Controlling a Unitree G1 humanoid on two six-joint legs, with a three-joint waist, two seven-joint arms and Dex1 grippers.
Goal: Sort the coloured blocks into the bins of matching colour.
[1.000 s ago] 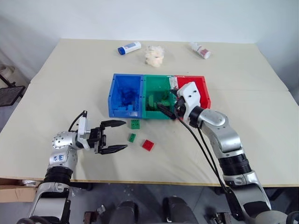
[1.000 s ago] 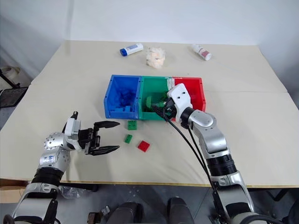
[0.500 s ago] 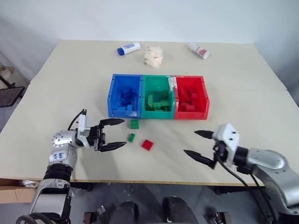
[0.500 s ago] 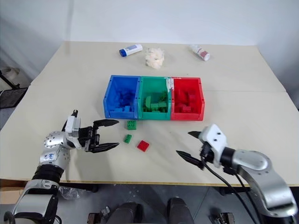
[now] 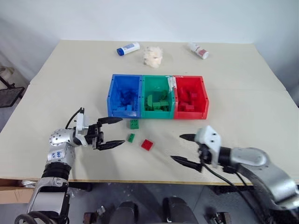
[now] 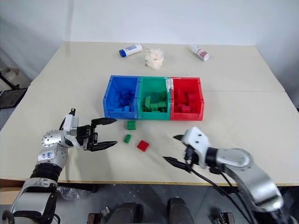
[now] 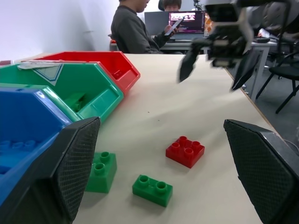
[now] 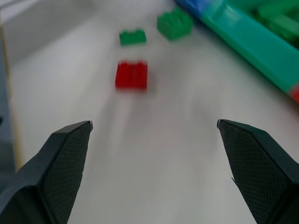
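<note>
The worktop [image 5: 70, 88] is broad and mostly bare, with plenty of open room in front of the bins and its near edge running just under both arms. At its middle stand the three joined bins: blue bin [image 5: 125, 95], green bin [image 5: 157, 97] and red bin [image 5: 190, 97], each already holding bricks of its own colour. Their rigid walls look like the only real obstacle, and a drop from above should clear them.

The left pincer [image 5: 112, 133] hangs released beside the loose bricks, empty. The right pincer [image 5: 185, 149] is likewise spread wide and empty, low over bare worktop and aimed toward the bricks.

Three bricks lie loose just in front of the bins: the larger green brick [image 5: 135, 123] nearest the blue and green bins, the red brick [image 5: 147, 144] further forward, and the small green brick [image 5: 131, 137] between them and apart from both. They are probably light, hard, stiff plastic, somewhat slick, and likely to skid if nudged. Pinching the flat side walls, not the studded top, seems safest. The red brick has free space all round.
</note>
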